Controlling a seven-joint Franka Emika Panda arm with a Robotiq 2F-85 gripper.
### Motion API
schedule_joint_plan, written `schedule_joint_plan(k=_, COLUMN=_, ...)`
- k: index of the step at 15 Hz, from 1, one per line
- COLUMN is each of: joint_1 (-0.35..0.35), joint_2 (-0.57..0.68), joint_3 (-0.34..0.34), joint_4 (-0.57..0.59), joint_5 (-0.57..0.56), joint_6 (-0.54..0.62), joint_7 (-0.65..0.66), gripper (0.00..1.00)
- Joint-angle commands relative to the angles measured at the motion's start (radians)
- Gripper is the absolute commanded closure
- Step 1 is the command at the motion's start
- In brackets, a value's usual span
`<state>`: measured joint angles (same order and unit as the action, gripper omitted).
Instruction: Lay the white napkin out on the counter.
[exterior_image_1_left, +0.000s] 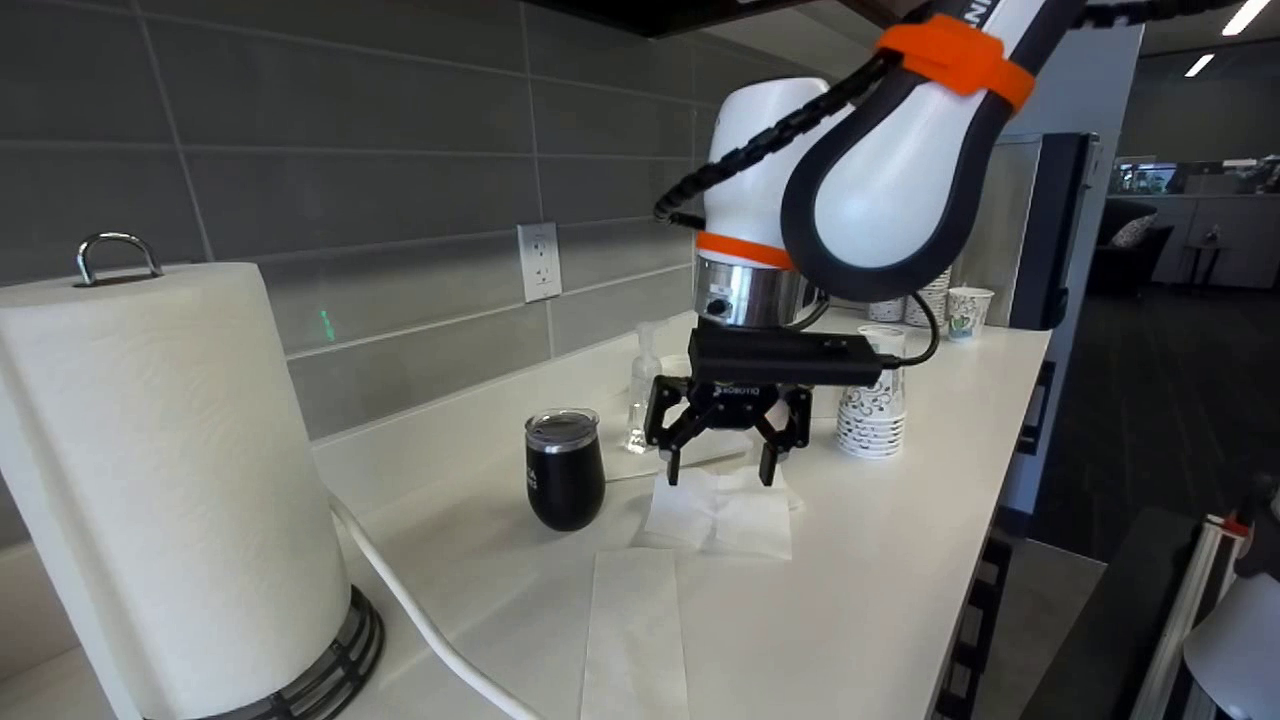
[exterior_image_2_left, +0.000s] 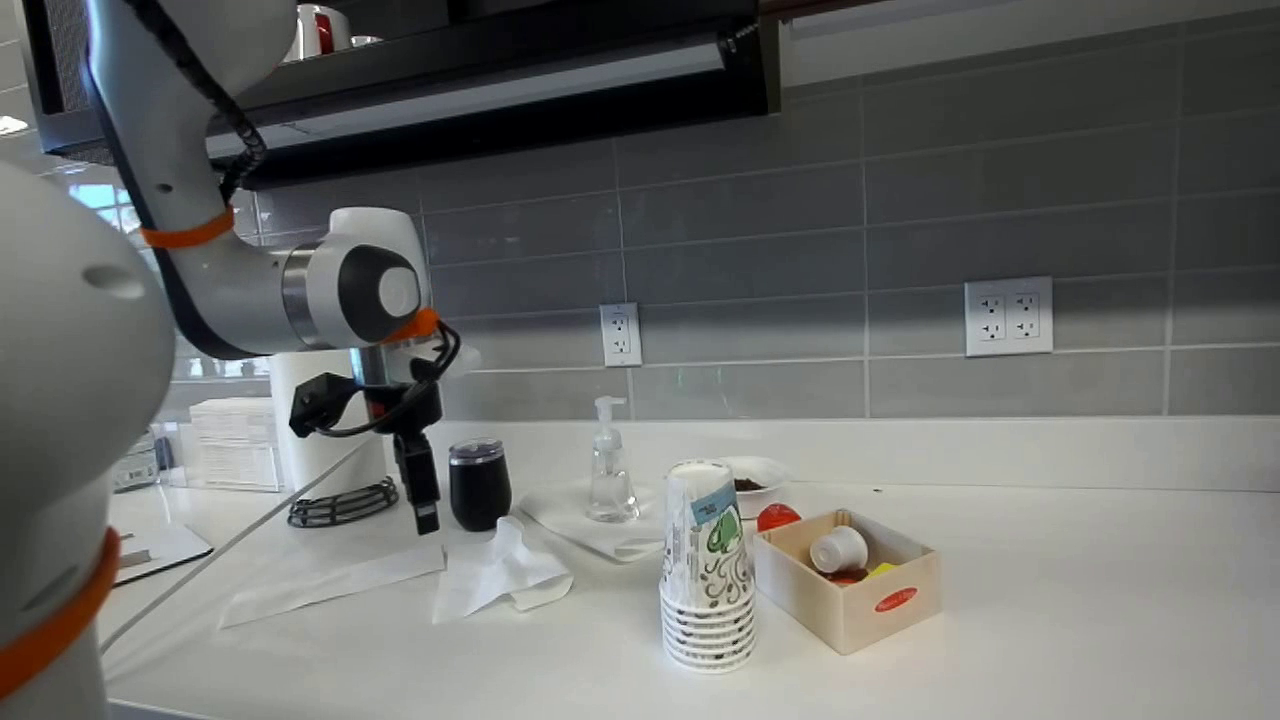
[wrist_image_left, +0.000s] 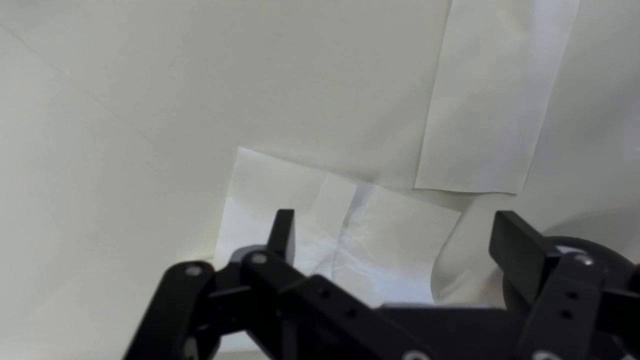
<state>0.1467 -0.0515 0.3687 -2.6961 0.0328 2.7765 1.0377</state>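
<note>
- The gripper (exterior_image_1_left: 720, 476) hangs near the black mug (exterior_image_1_left: 565, 475), fingers spread well apart and nothing between them — no paper pinched that I can see. There is clear space under the tips.
- My read: the white napkin (exterior_image_1_left: 745, 525) is down but not properly laid out, so the step in hand is spreading its folds.
- I'd go for the raised fold (exterior_image_2_left: 508, 560) that shows beside the mug in an exterior view. Tips low, light pinch, then a slow drag away from the mug so it flattens instead of bunching.
- Let go fully and lift straight up — paper that thin could cling. Try not to bump the mug or snag the paper strip (exterior_image_1_left: 634, 640) lying near it.
- As for the napkin: it's on the counter (exterior_image_1_left: 860, 600) just beside the mug, thin, soft, squarish. In the wrist view a centre crease (wrist_image_left: 347, 210) runs through it, and one straight edge throws a slim shadow, so I doubt it's lying flat.
</note>
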Motion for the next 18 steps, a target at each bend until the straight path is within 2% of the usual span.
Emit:
schedule_joint_plan(k=1, joint_1=-0.012, joint_2=0.080, joint_3=-0.002, joint_4=0.007, joint_5=-0.105, joint_6=0.075, joint_7=0.112, gripper=0.00)
schedule_joint_plan(k=7, joint_1=-0.003, joint_2=0.173, joint_3=-0.045, joint_4=0.033, joint_5=-0.238, joint_6=0.120, joint_7=0.229, gripper=0.00)
schedule_joint_plan(k=16, joint_1=0.037, joint_2=0.317, joint_3=-0.155, joint_4=0.121, joint_5=-0.349, joint_6=0.171, joint_7=0.289, gripper=0.00)
schedule_joint_plan(k=17, joint_1=0.044, joint_2=0.335, joint_3=-0.163, joint_4=0.133, joint_5=-0.348, joint_6=0.175, joint_7=0.284, gripper=0.23)
schedule_joint_plan(k=18, joint_1=0.052, joint_2=0.349, joint_3=-0.169, joint_4=0.144, joint_5=-0.347, joint_6=0.178, joint_7=0.281, gripper=0.28)
